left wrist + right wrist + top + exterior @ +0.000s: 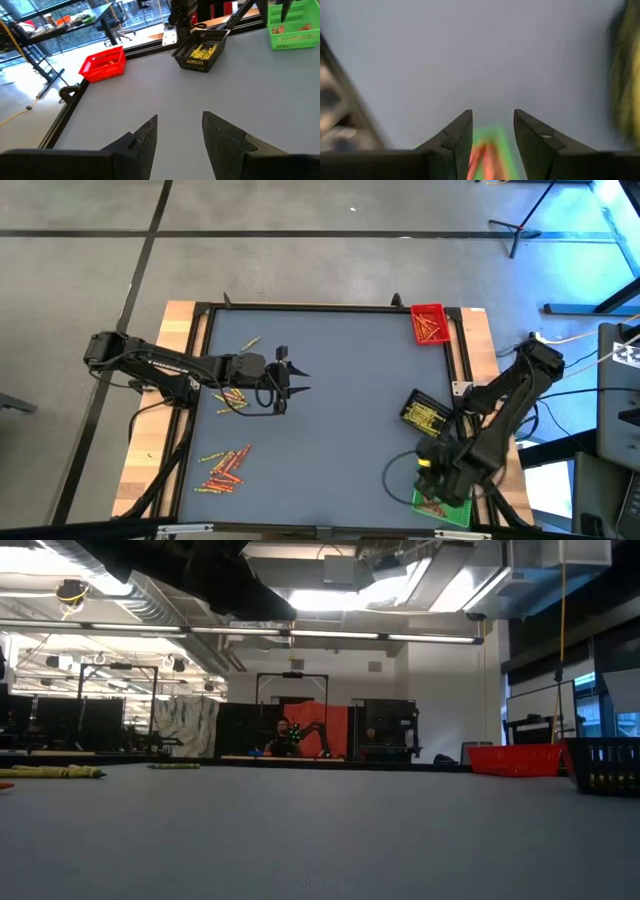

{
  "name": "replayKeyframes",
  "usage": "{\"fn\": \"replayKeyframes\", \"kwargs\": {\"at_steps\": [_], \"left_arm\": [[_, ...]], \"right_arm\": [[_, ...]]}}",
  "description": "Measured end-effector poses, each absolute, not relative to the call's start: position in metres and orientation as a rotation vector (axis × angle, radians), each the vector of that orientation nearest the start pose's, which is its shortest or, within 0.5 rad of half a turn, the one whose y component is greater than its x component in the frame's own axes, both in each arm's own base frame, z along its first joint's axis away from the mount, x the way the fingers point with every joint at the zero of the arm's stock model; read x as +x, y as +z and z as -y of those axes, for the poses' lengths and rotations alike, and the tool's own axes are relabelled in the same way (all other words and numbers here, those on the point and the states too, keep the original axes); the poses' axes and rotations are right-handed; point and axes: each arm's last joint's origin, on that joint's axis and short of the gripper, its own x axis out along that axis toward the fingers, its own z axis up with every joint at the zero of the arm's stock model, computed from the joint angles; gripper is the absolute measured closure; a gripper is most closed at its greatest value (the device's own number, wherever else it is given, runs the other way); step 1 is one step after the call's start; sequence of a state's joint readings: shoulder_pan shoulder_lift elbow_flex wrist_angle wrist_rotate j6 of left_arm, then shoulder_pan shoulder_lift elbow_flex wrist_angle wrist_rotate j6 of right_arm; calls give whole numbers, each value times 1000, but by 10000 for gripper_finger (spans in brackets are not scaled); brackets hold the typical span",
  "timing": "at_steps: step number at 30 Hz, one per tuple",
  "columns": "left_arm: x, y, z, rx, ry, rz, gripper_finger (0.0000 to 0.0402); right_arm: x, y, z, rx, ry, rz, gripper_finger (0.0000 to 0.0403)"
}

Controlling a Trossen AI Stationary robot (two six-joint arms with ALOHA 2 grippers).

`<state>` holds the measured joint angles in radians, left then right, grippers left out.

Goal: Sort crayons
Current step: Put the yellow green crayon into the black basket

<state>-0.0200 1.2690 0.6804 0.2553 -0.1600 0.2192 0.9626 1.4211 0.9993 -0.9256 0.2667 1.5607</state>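
The right tool (492, 131) hangs over the green tray (443, 506), its fingers parted and empty, with red crayons (482, 159) in the tray just beneath them. The black tray (424, 411) of yellow crayons lies near it. The left tool (291, 380) stands open and empty above the surface (340, 400), loose crayons (224, 467) scattered beside and behind it.
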Motion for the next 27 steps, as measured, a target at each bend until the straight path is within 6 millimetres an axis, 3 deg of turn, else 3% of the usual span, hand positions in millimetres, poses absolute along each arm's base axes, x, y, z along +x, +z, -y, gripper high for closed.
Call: {"fn": "replayKeyframes", "kwargs": {"at_steps": [5,8,14,19,27], "left_arm": [[266,230,-1,190,184,-429,262],[261,227,-5,150,299,-503,262],[250,246,-28,88,505,-678,262],[237,256,-62,22,643,-845,262],[204,247,-134,-179,742,-997,262]], "right_arm": [[182,228,-171,240,-381,-988,273],[198,229,-152,135,-446,-929,275],[222,231,-116,0,-542,-917,276],[234,232,-92,-73,-623,-908,276],[240,232,-77,-97,-655,-926,276]]}}
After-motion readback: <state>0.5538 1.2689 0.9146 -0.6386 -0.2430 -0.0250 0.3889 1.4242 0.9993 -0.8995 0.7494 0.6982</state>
